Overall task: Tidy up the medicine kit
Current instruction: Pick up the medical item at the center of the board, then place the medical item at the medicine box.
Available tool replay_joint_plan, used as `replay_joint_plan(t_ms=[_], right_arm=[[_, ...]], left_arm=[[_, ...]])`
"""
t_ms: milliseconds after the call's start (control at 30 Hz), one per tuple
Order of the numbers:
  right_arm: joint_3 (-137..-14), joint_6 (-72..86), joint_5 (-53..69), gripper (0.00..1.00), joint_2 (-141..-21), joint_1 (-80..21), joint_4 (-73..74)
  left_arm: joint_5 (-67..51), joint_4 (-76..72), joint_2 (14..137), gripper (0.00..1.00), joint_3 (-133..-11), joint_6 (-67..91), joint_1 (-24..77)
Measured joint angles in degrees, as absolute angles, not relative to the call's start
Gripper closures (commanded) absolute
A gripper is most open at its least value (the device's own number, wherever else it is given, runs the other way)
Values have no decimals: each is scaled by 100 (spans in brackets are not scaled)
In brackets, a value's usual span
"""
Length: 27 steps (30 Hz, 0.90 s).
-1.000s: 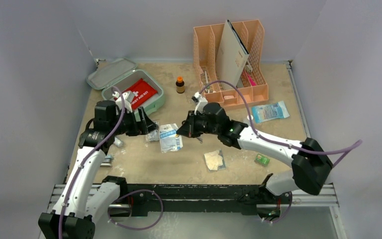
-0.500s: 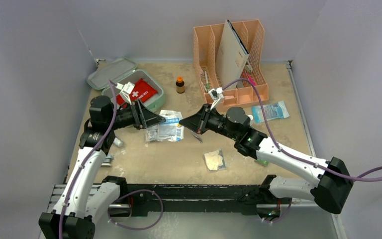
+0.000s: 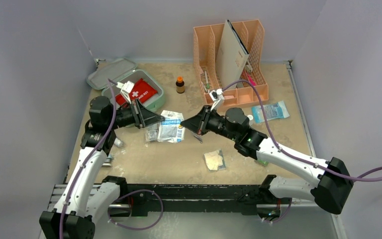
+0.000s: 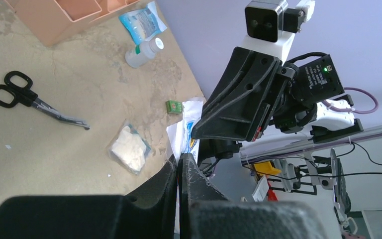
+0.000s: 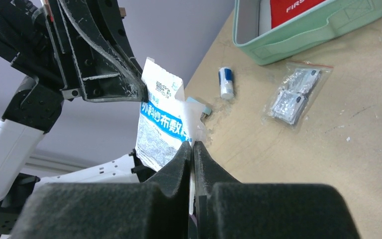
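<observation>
Medicine kit (image 3: 155, 103): mint-green case, upper left of the overhead frame. Its lid (image 3: 110, 73) is thrown back, and a red first-aid pouch (image 3: 138, 92) lies inside. It stands open, seemingly to take the loose supplies.

White-and-blue packet (image 3: 171, 127): held off the table at mid-frame, just below and right of the kit.
- The left gripper (image 3: 162, 119) has its fingers pressed together on the packet's upper edge.
- The right gripper (image 3: 184, 124) pinches the opposite edge, fingers closed on it.
- The double hold looks like a handover or a straightening, so that one arm can carry it into the case.

Clear bag of foil strips (image 3: 152, 133): on the table just left of the packet, untouched.

Scissors (image 3: 197, 137), brown bottle (image 3: 180, 84), gauze sachet (image 3: 214, 160), small green box (image 3: 262, 159): scattered across the centre and right, away from the kit.

Peach organizer (image 3: 231, 59): top centre-right.

Change:
- One second ago the packet lay lower, on the table, with the right arm already stretched in to mid-frame.
- Half a second ago both grippers were already on it. Since then the pose has barely shifted.
</observation>
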<state>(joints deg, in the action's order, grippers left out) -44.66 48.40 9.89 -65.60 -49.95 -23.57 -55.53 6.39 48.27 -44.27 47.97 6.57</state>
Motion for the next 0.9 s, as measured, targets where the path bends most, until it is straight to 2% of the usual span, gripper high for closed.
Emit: replay_joint_plan(t_ms=[67, 200, 333, 433, 533, 600, 900], right_arm=[[-4469, 4838, 958, 82, -6558, -4995, -2257], [-4469, 4827, 816, 60, -6469, -4995, -1951], [-4466, 4731, 620, 38, -6173, -4998, -1553], [-4464, 4687, 497, 26, -5846, -4998, -1291], [-4464, 4611, 388, 5, -5551, -4998, -941], [-4464, 4558, 351, 1, -5387, -4998, -696], [-4466, 4217, 220, 1, -5000, -4998, 128]], left_arm=[[-5542, 687, 4899, 100, -4431, 4759, 659], [-5258, 1232, 5083, 100, -4648, 4307, 657], [-4703, 1841, 5468, 100, -5242, 3361, 659], [-4189, 2342, 5885, 100, -5883, 2495, 666], [-3754, 2915, 6379, 100, -6613, 1586, 668], [-3465, 3227, 6678, 100, -7083, 974, 672], [-2939, 4670, 8211, 100, -9146, -1415, 679]])
